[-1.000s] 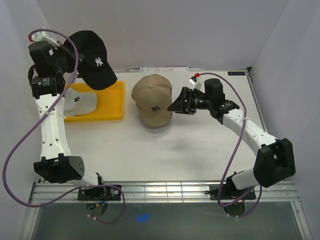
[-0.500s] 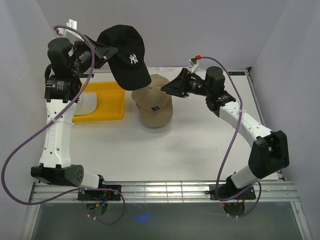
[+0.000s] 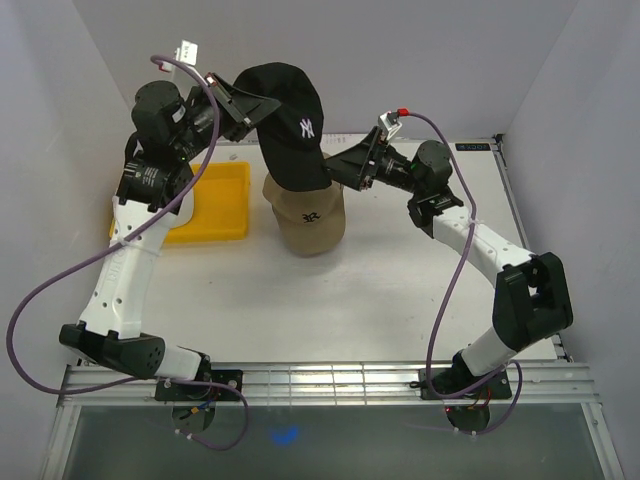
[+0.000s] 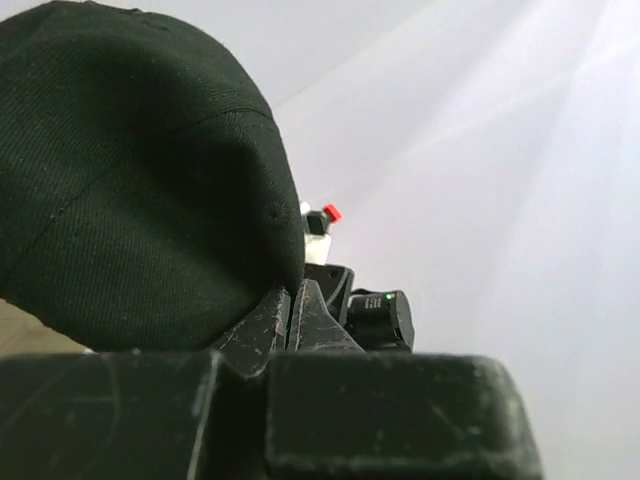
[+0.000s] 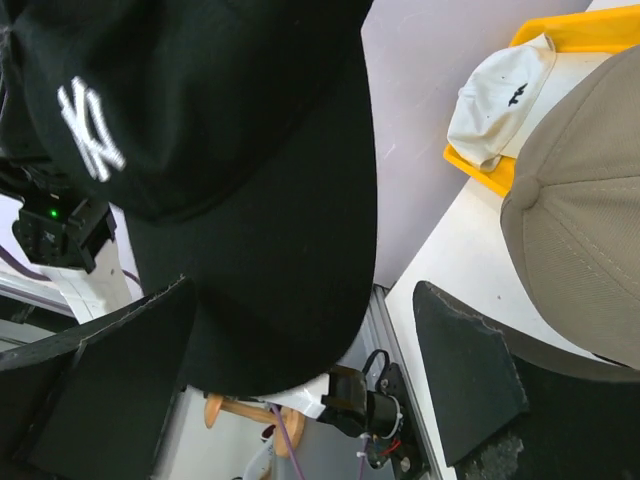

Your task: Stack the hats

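Left gripper (image 3: pixel 245 105) clamped on the black cap (image 3: pixel 292 120), which hangs just above the tan cap (image 3: pixel 312 222) at far centre. Right gripper (image 3: pixel 338 172) has its jaws spread wide, flanking the black brim without gripping it. White cap (image 5: pixel 498 95) lies in the yellow tray (image 3: pixel 222 215), far left.

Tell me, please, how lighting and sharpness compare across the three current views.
Top external view: soft, even light, sharp, with faint shadow on the table by the tan cap. Left wrist view: the black cap is dark against a wall washed out by bright streaks. Right wrist view: well lit, logo and white cap crisp.
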